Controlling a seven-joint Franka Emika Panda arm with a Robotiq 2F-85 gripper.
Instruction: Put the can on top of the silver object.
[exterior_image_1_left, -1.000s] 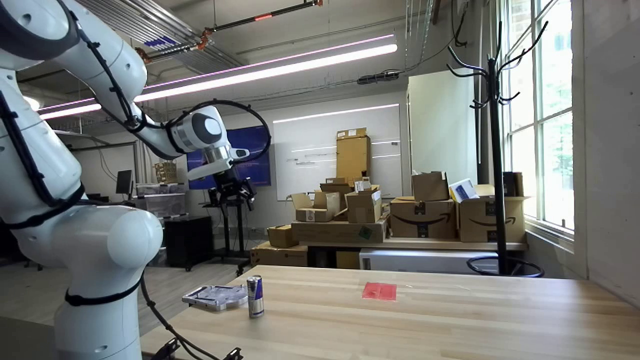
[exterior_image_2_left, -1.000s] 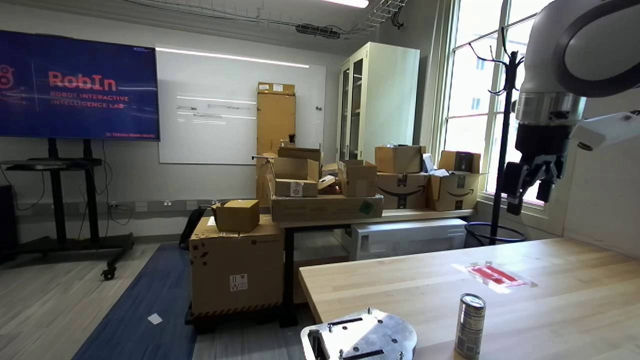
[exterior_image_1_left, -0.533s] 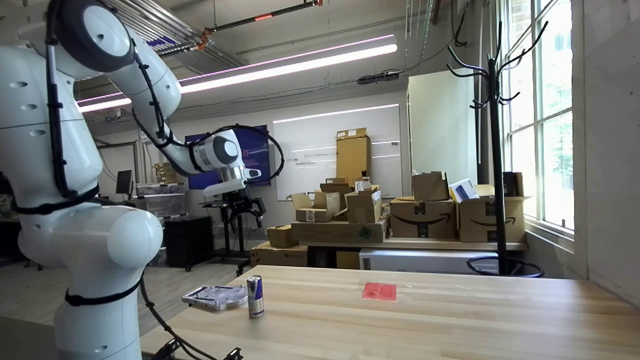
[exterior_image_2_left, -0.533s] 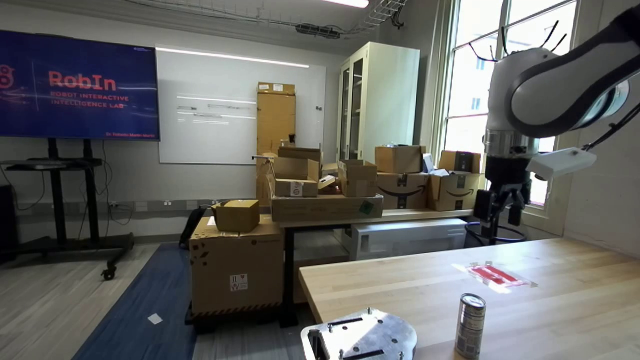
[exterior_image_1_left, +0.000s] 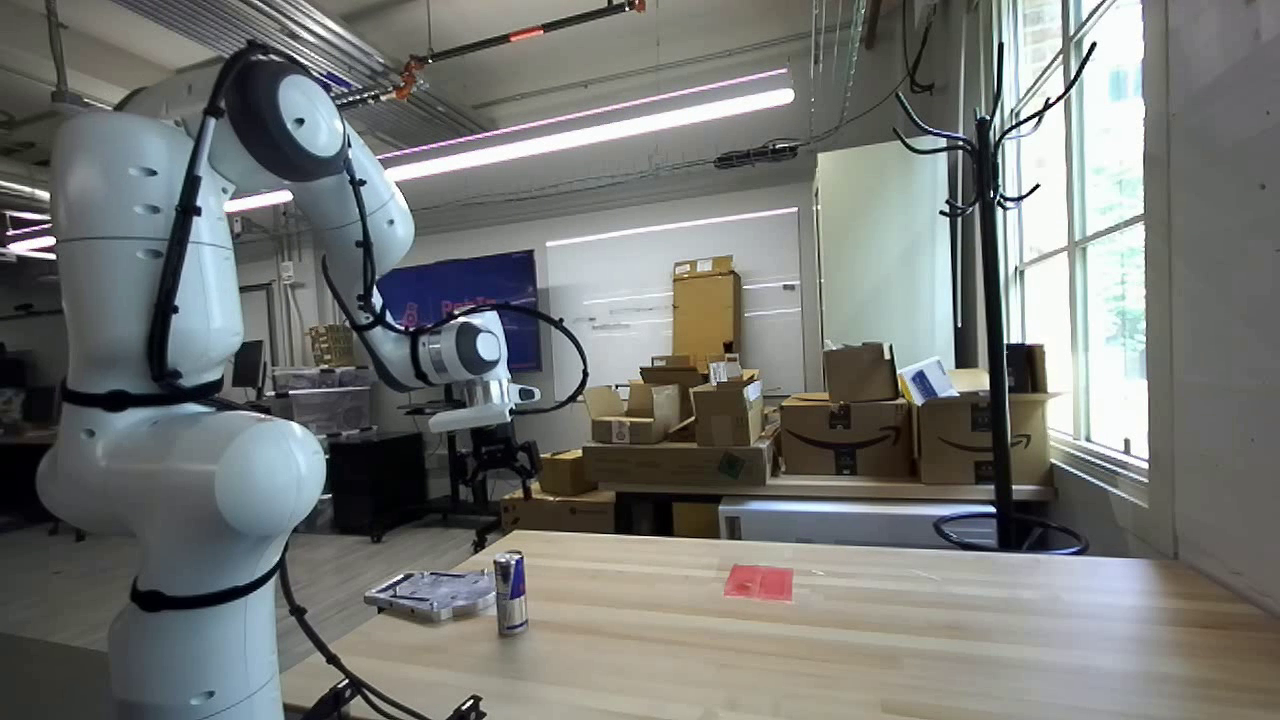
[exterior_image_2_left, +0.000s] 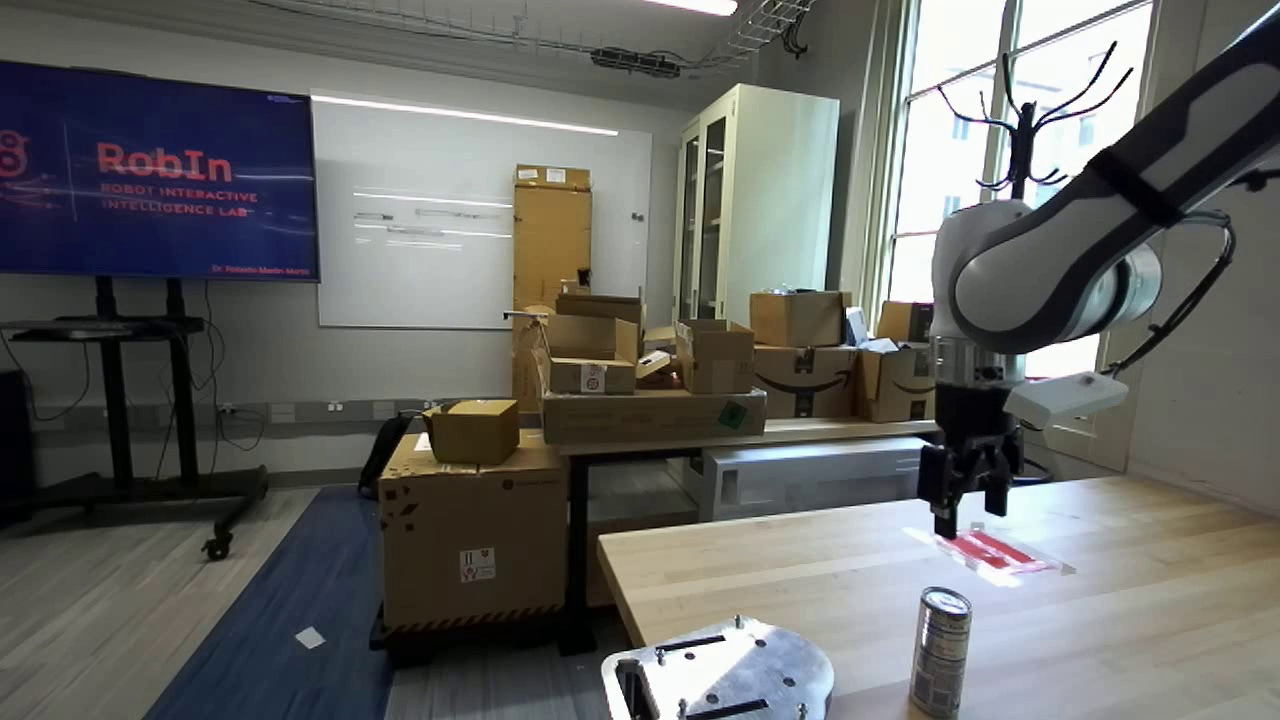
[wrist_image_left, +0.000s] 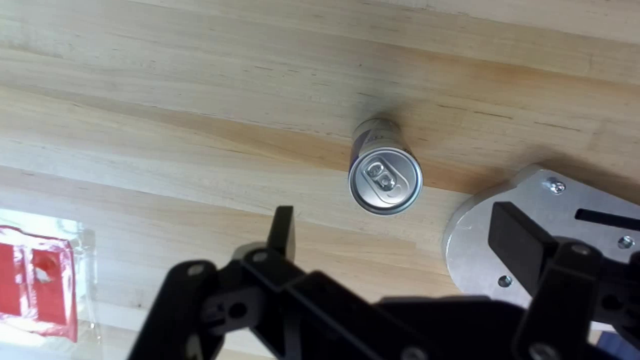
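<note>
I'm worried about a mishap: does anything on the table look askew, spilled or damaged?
In both exterior views the silver object seems to jut past the edge of the table, which looks precarious. The red piece shows a pale spot, perhaps glare or a tear. The can stands upright, and no spill shows.

shiny metal can (wrist_image_left: 384, 170), smooth metallic silver object (exterior_image_2_left: 735, 672), smooth wooden surface (exterior_image_1_left: 850, 640), matt black end effector (exterior_image_2_left: 970, 516), glossy plastic-looking red sheet (wrist_image_left: 52, 297)
</note>
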